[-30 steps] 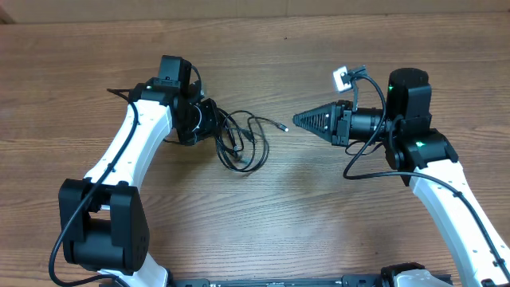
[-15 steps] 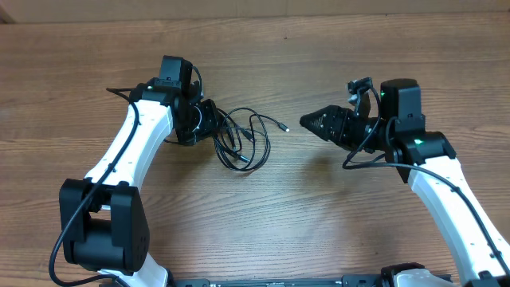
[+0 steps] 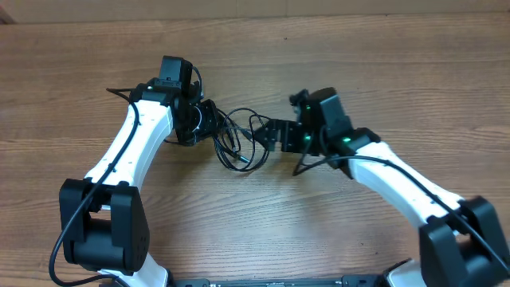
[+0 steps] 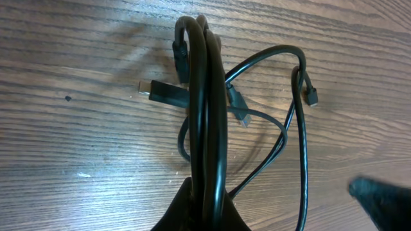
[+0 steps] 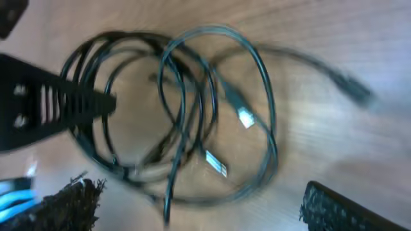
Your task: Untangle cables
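Cables [image 3: 239,147]: loose loops mid-table, between both grippers.
Left gripper [image 4: 203,210]: clamped on the bundle (fingers [image 4: 180,221] cut off at frame edge).
Right gripper [image 5: 205,205]: jaws wide, holding nothing, over the loops; wrist view blurred.

Two arms: left arm [image 3: 131,151] at nine o'clock, right arm [image 3: 390,171] at four. One cable tangle [image 3: 239,142], four plug ends [image 4: 153,90] showing. One counter [image 3: 255,239].

Overhead camera looks straight down on the whole table [image 3: 263,227]. Both wrist cameras sit close above the cables [image 4: 207,128], looking down; all three views share them mid-frame.
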Controlling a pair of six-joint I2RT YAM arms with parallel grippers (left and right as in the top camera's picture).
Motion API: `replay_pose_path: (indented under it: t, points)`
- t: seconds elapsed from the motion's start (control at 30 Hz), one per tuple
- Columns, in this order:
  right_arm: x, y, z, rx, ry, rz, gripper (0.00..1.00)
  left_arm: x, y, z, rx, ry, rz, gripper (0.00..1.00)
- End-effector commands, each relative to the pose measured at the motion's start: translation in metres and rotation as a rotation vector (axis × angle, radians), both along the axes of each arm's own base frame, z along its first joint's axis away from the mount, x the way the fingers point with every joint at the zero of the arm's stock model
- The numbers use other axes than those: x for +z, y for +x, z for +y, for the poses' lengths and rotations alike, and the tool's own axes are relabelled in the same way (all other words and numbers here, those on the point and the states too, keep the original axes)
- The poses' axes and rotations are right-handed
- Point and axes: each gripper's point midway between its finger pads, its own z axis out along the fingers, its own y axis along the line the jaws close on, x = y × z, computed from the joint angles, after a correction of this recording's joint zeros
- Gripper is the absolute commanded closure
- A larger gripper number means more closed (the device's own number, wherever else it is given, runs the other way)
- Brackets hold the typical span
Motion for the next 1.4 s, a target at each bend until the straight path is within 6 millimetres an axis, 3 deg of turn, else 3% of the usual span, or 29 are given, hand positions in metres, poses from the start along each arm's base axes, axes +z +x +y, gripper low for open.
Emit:
replay_pose_path:
  t: [0.0, 0.13, 0.27, 0.4, 0.6, 0.77, 0.97, 1.1, 1.17, 1.27, 1.37]
  points:
    - [-0.027, 0.007, 0.003, -0.034, -0.139, -0.047, 0.00, -0.004, -0.001, -0.001, -0.006, 0.002, 0.010, 0.96]
    - [-0.046, 0.010, 0.005, -0.062, -0.223, -0.072, 0.00, -0.001, -0.004, -0.009, -0.032, -0.044, 0.018, 0.96]
    - [-0.055, 0.019, -0.009, -0.145, -0.303, -0.094, 0.00, 0.011, -0.011, -0.031, -0.208, -0.169, -0.036, 0.96]
    - [-0.066, 0.021, -0.025, -0.191, -0.388, -0.092, 0.02, 0.054, -0.029, -0.075, -0.528, -0.490, -0.213, 0.96]
    - [-0.079, 0.014, -0.057, -0.255, -0.540, -0.058, 0.17, 0.066, -0.034, -0.074, -0.568, -0.515, -0.255, 0.96]
    - [-0.086, 0.004, -0.087, -0.398, -0.630, 0.009, 0.21, 0.089, -0.030, -0.047, -0.555, -0.416, -0.359, 0.96]
    - [-0.094, -0.006, -0.125, -0.556, -0.649, 0.147, 0.27, 0.113, -0.009, 0.027, -0.274, -0.170, -0.418, 0.96]
    - [-0.098, -0.011, -0.151, -0.612, -0.672, 0.218, 0.27, 0.124, -0.005, 0.073, -0.079, -0.097, -0.418, 0.96]
    - [-0.100, -0.015, -0.162, -0.628, -0.677, 0.265, 0.27, 0.124, -0.005, 0.086, -0.009, -0.103, -0.400, 0.96]
    - [-0.103, -0.021, -0.165, -0.625, -0.666, 0.308, 0.28, 0.119, -0.005, 0.094, 0.028, -0.074, -0.379, 0.96]
    - [-0.104, -0.025, -0.168, -0.647, -0.669, 0.332, 0.29, 0.112, -0.002, 0.116, 0.168, 0.005, -0.331, 0.96]
